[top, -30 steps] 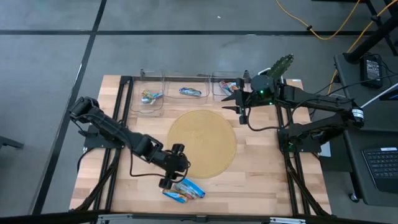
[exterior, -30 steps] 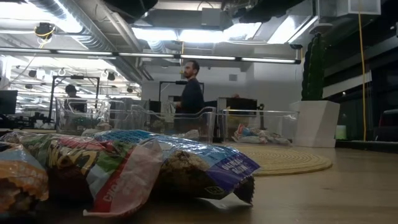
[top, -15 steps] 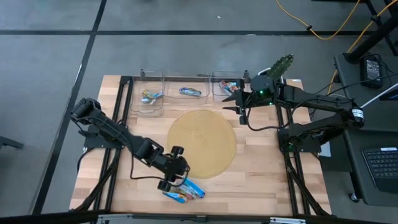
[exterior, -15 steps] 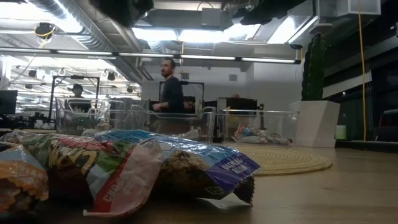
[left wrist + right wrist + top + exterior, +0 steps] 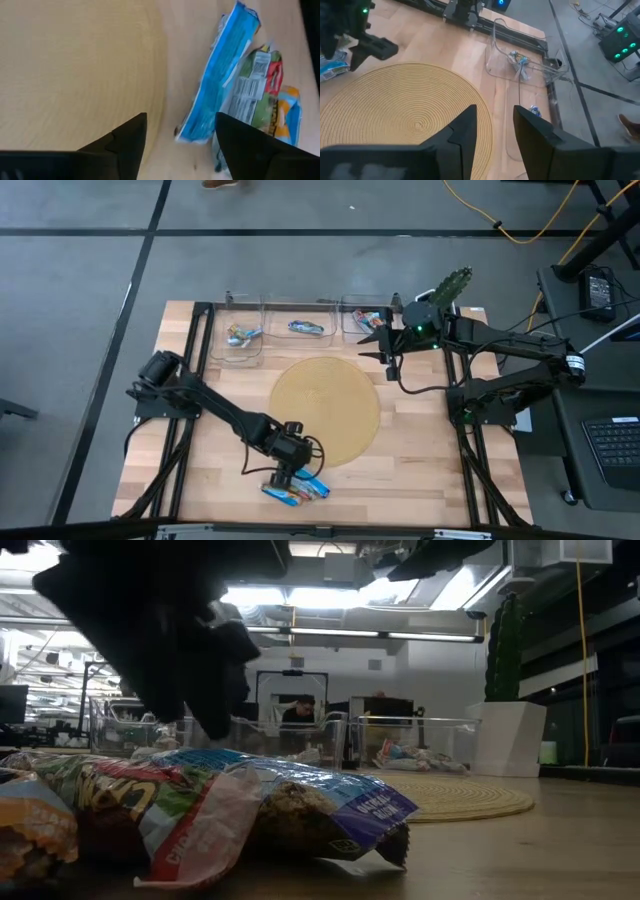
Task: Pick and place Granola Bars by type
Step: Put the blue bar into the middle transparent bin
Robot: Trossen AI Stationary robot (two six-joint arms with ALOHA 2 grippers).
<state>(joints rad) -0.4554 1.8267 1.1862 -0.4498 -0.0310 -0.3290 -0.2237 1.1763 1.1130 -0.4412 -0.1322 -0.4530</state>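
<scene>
Granola Bars (image 5: 235, 95), shiny blue and multicoloured wrappers, lie under the open left claw (image 5: 180, 135).

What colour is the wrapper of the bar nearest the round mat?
Bright blue with a little white; the granola bar shows best in the left wrist view.

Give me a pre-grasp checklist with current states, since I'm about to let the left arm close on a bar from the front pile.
1. Left gripper over the pile of bars near the table's front edge: ok.
2. Jaws apart and empty, seen in the left wrist view: ok.
3. One bar singled out: not ok; the blue bar lies against the multicoloured bar, off to one side of the jaws.
4. Mat free of bars: ok.
5. Right gripper out of the way, waiting by the bins at the back: ok.
6. Which bin takes the blue type: cannot tell.
</scene>
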